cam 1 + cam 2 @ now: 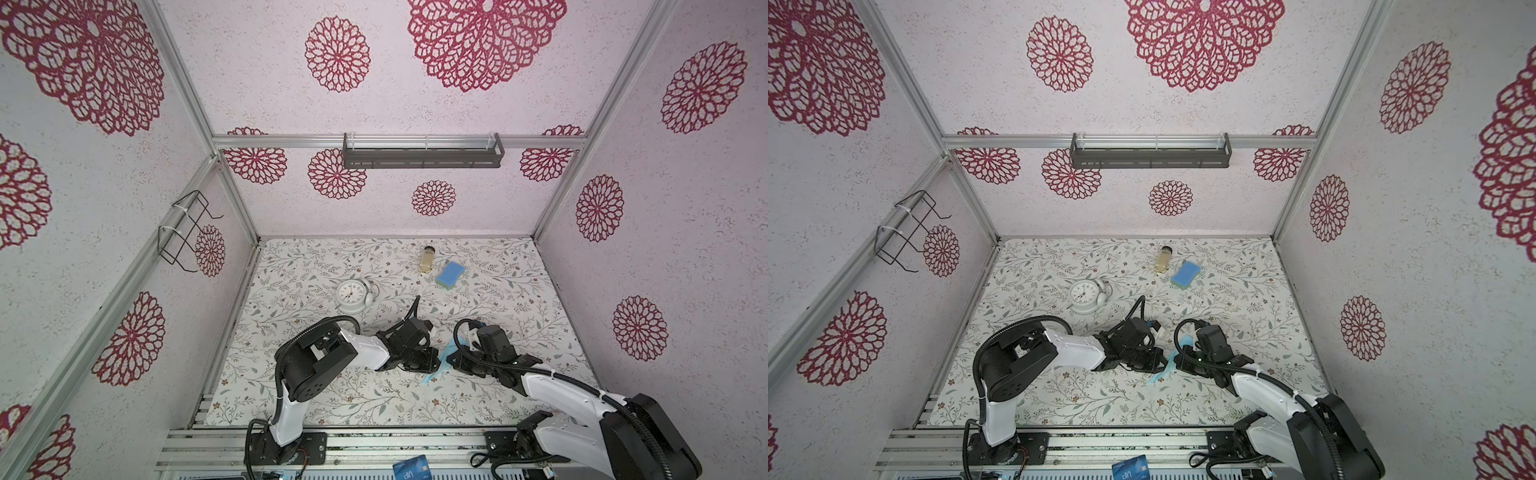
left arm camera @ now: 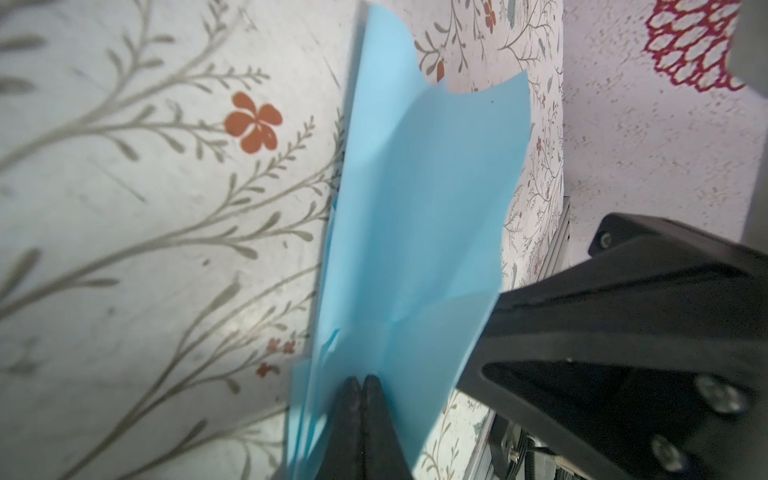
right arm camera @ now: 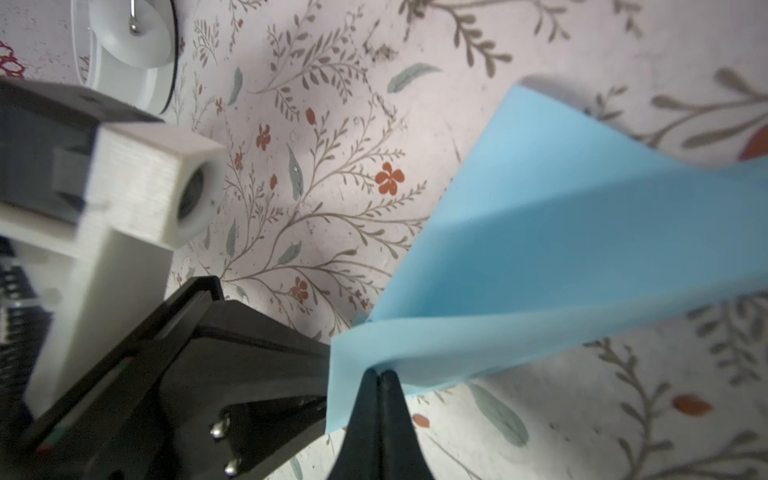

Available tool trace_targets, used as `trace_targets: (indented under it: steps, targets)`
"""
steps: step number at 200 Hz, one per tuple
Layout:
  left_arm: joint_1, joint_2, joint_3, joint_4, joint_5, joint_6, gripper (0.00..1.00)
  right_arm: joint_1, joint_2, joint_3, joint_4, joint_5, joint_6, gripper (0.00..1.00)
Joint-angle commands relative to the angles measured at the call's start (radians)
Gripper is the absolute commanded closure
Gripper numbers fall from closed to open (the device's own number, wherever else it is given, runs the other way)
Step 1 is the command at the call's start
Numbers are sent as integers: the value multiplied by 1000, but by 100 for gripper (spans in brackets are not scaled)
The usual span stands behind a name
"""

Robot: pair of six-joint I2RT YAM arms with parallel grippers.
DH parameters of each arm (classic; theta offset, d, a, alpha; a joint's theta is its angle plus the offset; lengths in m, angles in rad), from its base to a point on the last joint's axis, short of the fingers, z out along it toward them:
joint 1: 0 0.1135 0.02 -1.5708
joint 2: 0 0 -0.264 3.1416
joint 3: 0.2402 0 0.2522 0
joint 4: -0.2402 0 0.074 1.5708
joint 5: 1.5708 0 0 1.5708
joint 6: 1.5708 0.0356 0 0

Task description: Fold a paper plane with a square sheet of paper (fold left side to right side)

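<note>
Where it shows between the two sets of fingers, the paper (image 1: 445, 362) is light blue, matte and unmarked, folded into overlapping layers with soft creases. It is raised off the counter (image 2: 124, 216) rather than lying flat, and it stretches away ahead of both fingertips. In both top views the arms cover most of it, leaving only a narrow strip. From the right wrist its far end is cut off by the frame. From the left wrist the lowest layers blur, so I cannot count them or tell whether any edge touches the counter. The left fingers (image 2: 351, 399) are pressed fully together, pinching the paper's near edge. The right fingers (image 3: 365, 399) are likewise closed tight, nipping a folded corner just beside the left fingers.
</note>
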Motion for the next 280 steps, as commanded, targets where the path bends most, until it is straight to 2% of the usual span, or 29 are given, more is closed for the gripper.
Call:
trace_targets:
  steps: [1,126,183,224,243,280]
  targets:
    - [-5,9,-22,-12,1,0,100,-13,-8,35,4,7,-30,100]
    - [16,-9,-7,-15,17,2,100,-47,88,0,72,1,-48,100]
    - [33,-68,-13,5,7,-18,75,-57,115,-22,91,1,-53,100]
    - [60,-140,-43,11,-26,-24,61,-60,119,-27,91,0,-57,100]
    - [67,-182,-60,-18,-47,-9,57,-61,119,-31,91,-2,-58,100]
    - [51,-219,-59,-115,-61,43,55,-62,118,-36,91,-3,-58,100]
